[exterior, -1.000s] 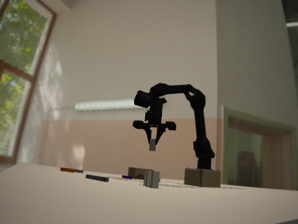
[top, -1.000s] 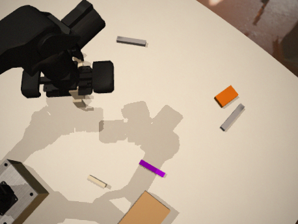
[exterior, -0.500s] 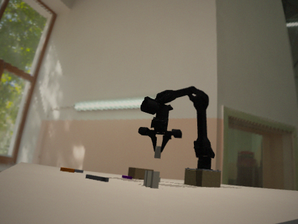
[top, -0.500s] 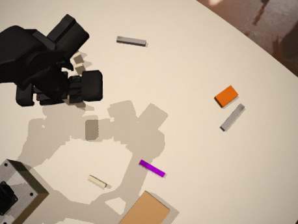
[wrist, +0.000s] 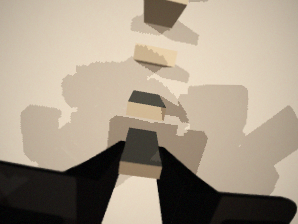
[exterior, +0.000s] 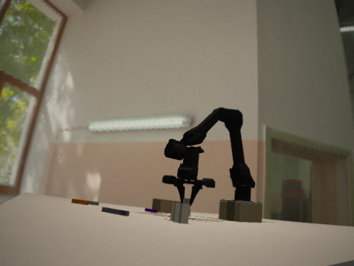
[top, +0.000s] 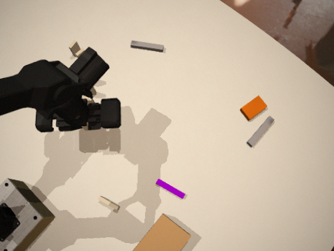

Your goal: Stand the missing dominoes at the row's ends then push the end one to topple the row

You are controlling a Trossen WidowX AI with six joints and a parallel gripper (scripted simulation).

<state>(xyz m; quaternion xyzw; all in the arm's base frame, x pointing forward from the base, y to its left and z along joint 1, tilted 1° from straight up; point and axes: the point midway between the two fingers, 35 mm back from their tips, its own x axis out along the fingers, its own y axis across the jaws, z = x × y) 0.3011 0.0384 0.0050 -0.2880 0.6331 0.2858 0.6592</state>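
Note:
My gripper [wrist: 141,149] [exterior: 187,194] [top: 94,116] is shut on a cream domino [wrist: 142,167], held upright and low over the table at the near end of the row. In the wrist view the standing dominoes run away from it in a line: the nearest [wrist: 146,106] just ahead, then a second [wrist: 156,55] and a third [wrist: 162,10]. In the top view the arm hides most of the row; only the far end domino [top: 74,47] shows clearly. In the exterior view the row [exterior: 180,212] stands right below the fingers. One cream domino [top: 109,203] lies flat near the base.
A grey bar [top: 147,45] lies at the back. An orange block [top: 254,107] [exterior: 79,201] and a second grey bar [top: 260,131] lie to the right. A purple bar [top: 171,188] [exterior: 151,210] and a tan board [top: 162,235] lie in front. The robot base [top: 18,215] [exterior: 240,210] stands at bottom left.

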